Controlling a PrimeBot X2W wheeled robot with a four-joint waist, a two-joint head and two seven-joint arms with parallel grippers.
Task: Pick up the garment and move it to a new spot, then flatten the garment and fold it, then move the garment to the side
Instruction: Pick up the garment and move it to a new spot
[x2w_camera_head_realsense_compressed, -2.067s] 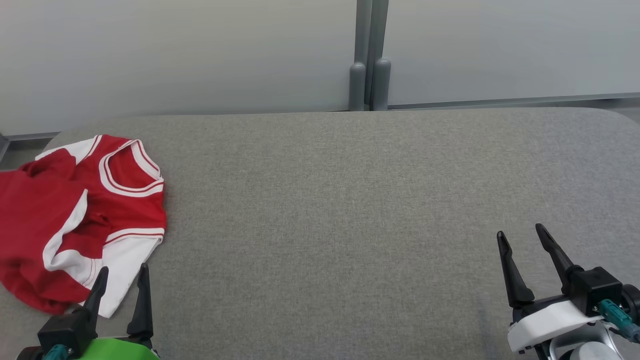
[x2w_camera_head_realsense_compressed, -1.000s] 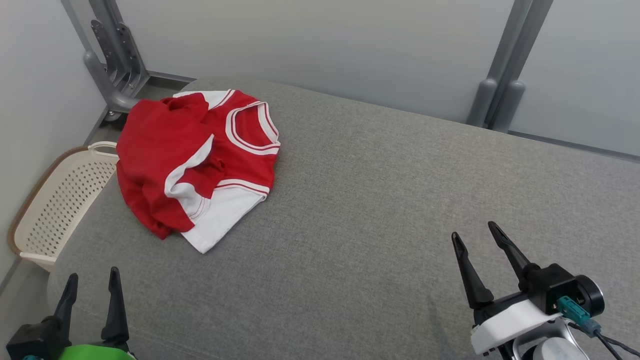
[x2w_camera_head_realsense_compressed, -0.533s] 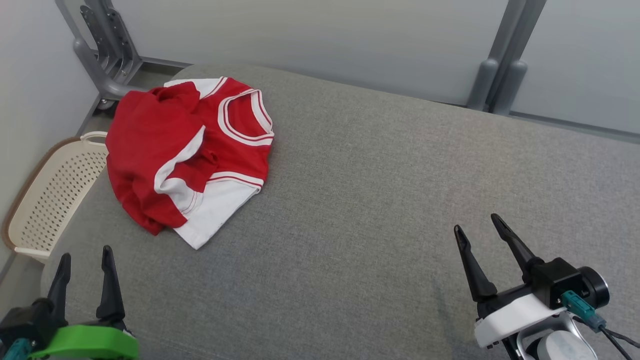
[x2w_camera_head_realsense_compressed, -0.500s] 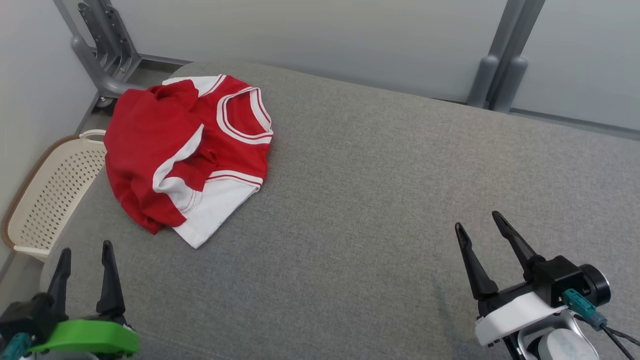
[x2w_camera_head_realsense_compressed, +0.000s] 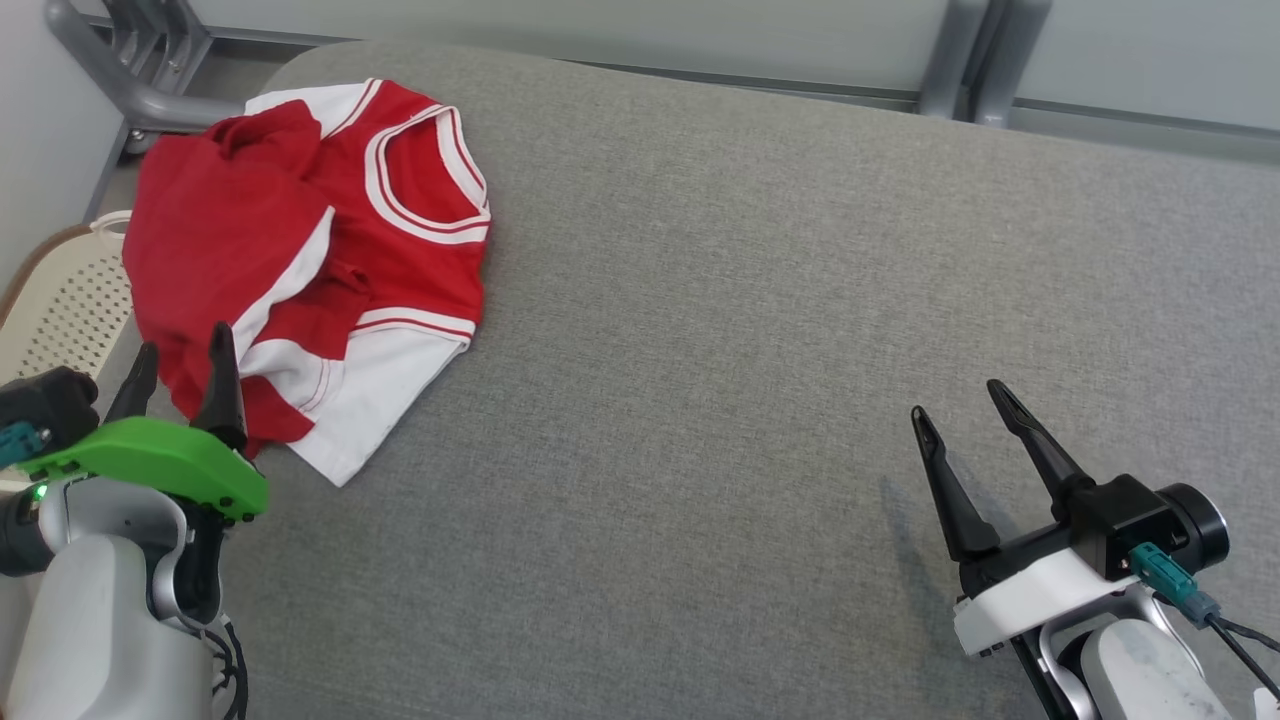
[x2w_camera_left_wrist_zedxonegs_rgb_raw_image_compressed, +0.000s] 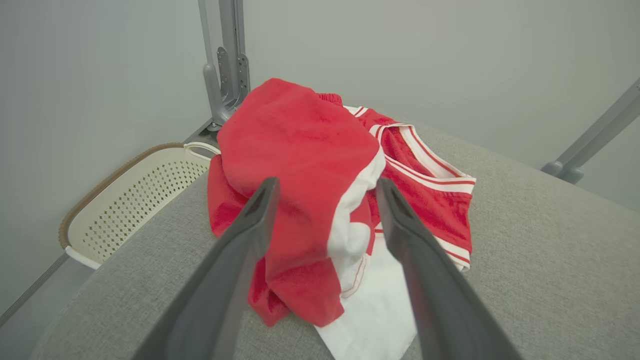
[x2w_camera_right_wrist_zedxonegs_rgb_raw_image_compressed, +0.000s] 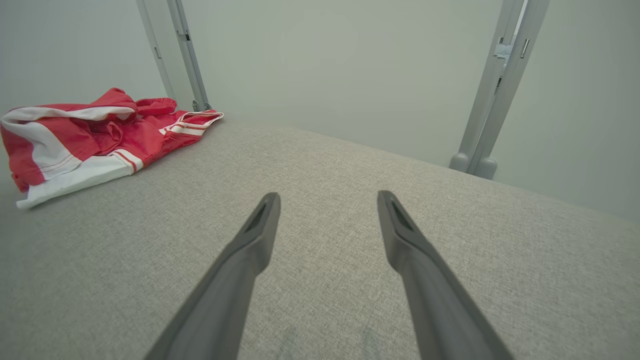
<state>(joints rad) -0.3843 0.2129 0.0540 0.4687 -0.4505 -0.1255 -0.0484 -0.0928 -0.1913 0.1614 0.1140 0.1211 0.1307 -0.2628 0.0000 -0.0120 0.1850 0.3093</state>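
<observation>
Red with white trim, the jersey-style T-shirt (x2w_camera_head_realsense_compressed: 230, 230) lies crumpled at the far left corner of the grey cloth-covered counter (x2w_camera_head_realsense_compressed: 760, 330). Its collar faces up and one white sleeve splays toward the near side. A cream perforated laundry basket (x2w_camera_head_realsense_compressed: 55, 305) sits on the floor just past that end.

The left gripper (x2w_camera_head_realsense_compressed: 184, 340) hangs at the shirt's near edge with its jaws spread wide, and in the left wrist view the bunched red fold is framed between them. Whether a tip touches the cloth I cannot tell, but nothing is pinched. The right gripper (x2w_camera_head_realsense_compressed: 957, 398) is well apart over bare counter, its jaws equally spread and empty.

By my reading the task is barely begun: the first pick-up is being lined up and not yet made. Carrying the shirt to a new spot, smoothing it flat, folding it and setting it aside all remain.
</observation>
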